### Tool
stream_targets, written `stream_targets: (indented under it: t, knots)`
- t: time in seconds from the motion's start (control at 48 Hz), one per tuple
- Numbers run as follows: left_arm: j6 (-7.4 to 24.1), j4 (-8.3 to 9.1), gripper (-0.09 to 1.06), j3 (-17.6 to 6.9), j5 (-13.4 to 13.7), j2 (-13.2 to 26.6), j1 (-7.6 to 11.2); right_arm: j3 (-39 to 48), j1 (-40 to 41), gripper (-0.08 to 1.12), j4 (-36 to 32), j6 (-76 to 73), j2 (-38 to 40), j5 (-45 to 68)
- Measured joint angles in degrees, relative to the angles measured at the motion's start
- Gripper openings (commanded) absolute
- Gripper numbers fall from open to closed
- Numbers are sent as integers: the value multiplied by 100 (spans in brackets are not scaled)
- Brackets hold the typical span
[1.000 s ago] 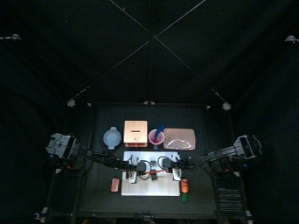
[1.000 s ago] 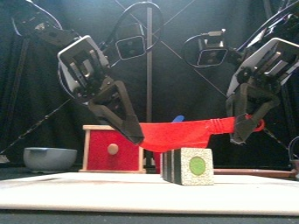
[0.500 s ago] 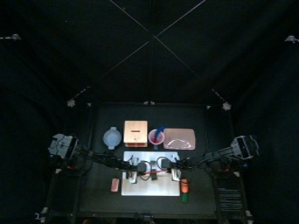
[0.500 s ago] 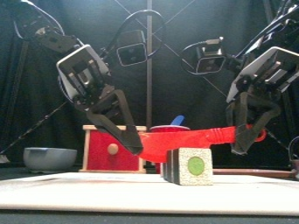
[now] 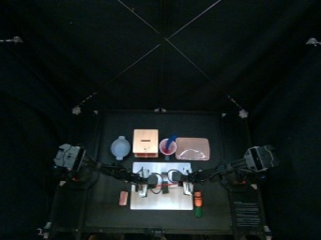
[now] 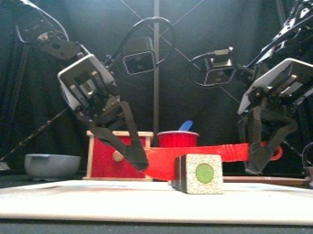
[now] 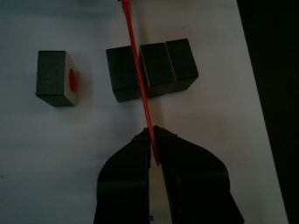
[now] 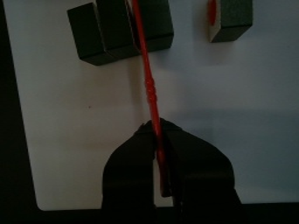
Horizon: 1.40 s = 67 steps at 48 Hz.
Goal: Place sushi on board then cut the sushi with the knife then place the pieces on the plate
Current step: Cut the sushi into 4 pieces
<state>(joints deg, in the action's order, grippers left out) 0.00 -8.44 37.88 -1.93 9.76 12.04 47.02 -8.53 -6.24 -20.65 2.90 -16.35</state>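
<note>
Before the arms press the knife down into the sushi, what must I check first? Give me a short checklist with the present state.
1. Left gripper shut on the red knife: ok.
2. Right gripper shut on the knife's other end: ok.
3. Sushi roll lying on the white board: ok.
4. Knife lined up with a seam between blocks: looks ok in both wrist views.
5. Loose piece apart from the knife's line: ok.
6. Blade already touching the roll's top: cannot tell.
</note>
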Motion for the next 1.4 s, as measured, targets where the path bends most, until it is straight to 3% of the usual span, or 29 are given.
stream_targets:
  t: [0.396, 1.021, 1.396]
  knots:
    - [18, 26, 46, 0, 62, 0, -220, 35, 53, 38, -18, 0, -105, 9]
    - [18, 18, 46, -35, 220, 70, -255, -9, 62, 38, 9, 0, -193, -70]
    - [0, 18, 46, -44, 413, -422, -229, -105, 44, 38, 0, -9, 334, -396]
